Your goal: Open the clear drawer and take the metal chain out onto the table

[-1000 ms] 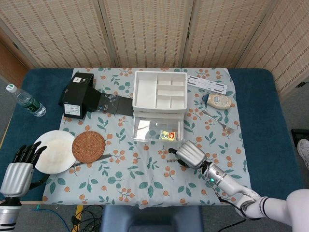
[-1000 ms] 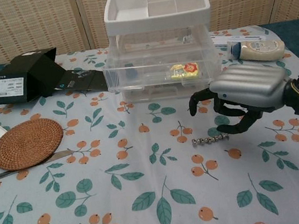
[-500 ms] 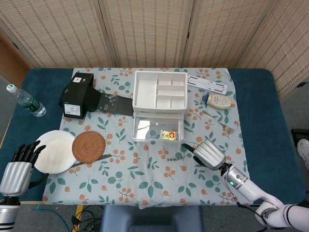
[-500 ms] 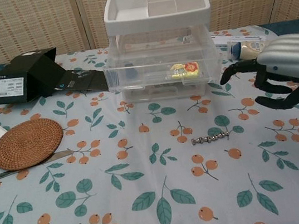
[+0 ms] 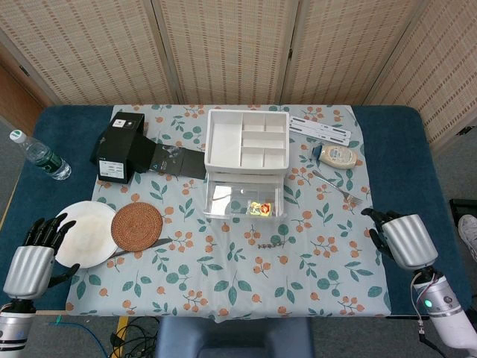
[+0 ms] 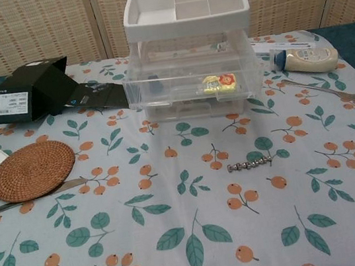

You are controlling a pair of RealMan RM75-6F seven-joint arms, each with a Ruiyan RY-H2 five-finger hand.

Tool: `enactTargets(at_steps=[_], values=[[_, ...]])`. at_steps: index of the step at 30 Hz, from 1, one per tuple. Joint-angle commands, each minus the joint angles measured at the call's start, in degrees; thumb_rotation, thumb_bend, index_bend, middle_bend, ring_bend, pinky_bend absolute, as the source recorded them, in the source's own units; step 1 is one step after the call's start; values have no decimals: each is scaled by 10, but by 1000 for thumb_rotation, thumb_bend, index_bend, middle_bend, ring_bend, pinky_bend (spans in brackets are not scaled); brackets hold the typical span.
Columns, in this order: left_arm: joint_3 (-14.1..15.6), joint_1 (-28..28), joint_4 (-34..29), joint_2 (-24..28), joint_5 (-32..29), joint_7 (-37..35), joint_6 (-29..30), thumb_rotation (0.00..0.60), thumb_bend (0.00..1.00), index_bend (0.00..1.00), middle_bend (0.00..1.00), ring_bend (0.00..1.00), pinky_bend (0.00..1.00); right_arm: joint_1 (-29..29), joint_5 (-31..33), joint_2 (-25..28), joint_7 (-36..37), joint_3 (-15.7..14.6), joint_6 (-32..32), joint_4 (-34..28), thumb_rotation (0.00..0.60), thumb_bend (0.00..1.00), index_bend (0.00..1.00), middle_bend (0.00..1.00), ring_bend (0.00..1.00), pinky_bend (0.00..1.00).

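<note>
- The metal chain (image 6: 250,162) is seen lying stretched on the tablecloth (image 6: 180,239), just in front of the clear drawer (image 6: 194,87) and apart from it.
- The drawer is pulled forward from the white organizer (image 5: 247,142); a small yellow-and-red item (image 6: 218,84) is left inside.
- The right hand (image 5: 400,240) is held over the right edge of the table, well apart from the chain; nothing is held in it, and the fingers appear loosely curled, though whether they are fully closed cannot be told.
- The left hand (image 5: 33,257) is held at the near left corner beside the plate (image 5: 83,233), its fingers spread and nothing gripped.
- The task is judged to be essentially done, with the chain already out on the table.
- Risk: the open drawer could be knocked, or the organizer shifted, if an arm is swung back across the middle.
- Risk: the chain could be dragged or swept toward the near edge by a low pass of the right hand.
- Risk: the fork (image 5: 337,189) and the bottle lying on its side (image 5: 337,155) at the far right could be brushed by the right arm.
</note>
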Motion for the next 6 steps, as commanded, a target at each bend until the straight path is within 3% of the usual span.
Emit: enactTargets(at_steps=[1, 6], values=[[-2, -3, -4, -2, 4, 6, 2, 600, 170, 154, 106, 118, 91, -33, 41, 27, 11, 4, 3, -34, 600, 491, 198, 277, 234, 378], [-4, -7, -10, -4, 9, 13, 2, 600, 169, 154, 106, 117, 90, -58, 47, 38, 15, 8, 16, -38, 600, 491, 145, 208, 156, 269]])
